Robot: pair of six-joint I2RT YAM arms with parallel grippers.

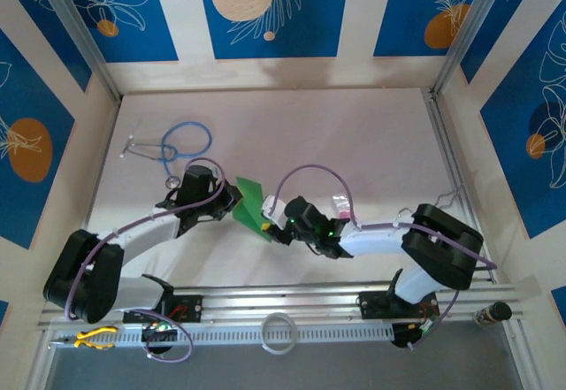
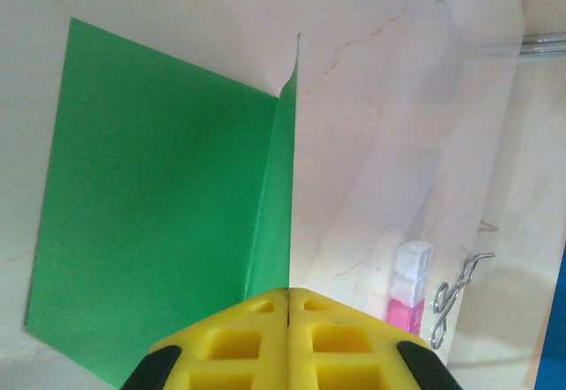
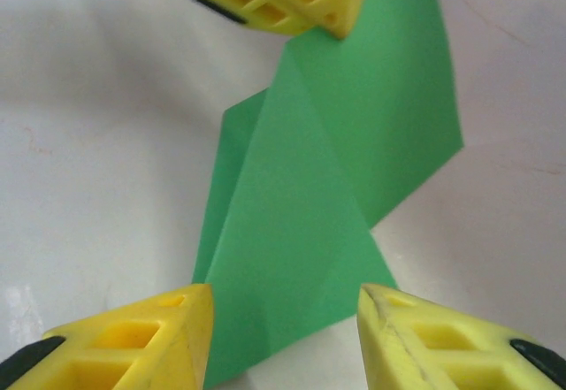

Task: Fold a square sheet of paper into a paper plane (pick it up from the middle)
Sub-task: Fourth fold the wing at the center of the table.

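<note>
White tabletop [image 1: 354, 133] carries everything. Right of the stethoscope [image 1: 181, 142] and nearer the arms lies the square sheet of paper [image 1: 250, 202], one flap lifted because the left gripper [image 2: 288, 297] pinches its edge. Further right, the right gripper [image 3: 287, 319] spreads its jaws astride the flap, probably to press the fold.

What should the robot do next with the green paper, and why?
Probably close the right pincer on the green paper: its jaws stand open either side of it, while the left pincer pinches its fold.
</note>
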